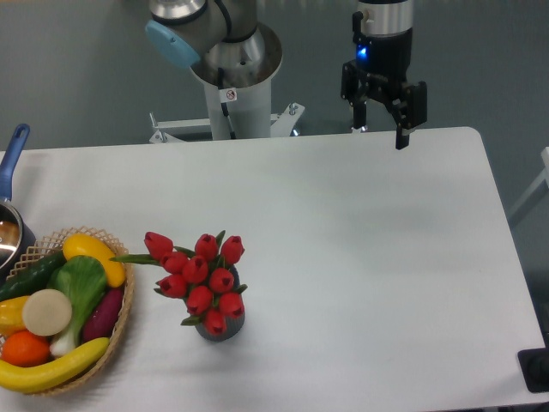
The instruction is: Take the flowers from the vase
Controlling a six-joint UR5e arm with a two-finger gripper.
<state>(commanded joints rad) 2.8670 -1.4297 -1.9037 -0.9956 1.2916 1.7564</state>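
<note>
Hiding most of vase [221, 330]: flowers [201, 280]

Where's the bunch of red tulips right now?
The bunch of red tulips stands in the small dark grey vase on the front-left part of the white table, just right of the woven wicker basket of toy produce.

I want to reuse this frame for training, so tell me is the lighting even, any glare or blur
Fixed camera view: soft, even light, only a faint shadow on the table; no glare; flowers and basket look slightly soft; the tool shows a small blue light above it.
</note>
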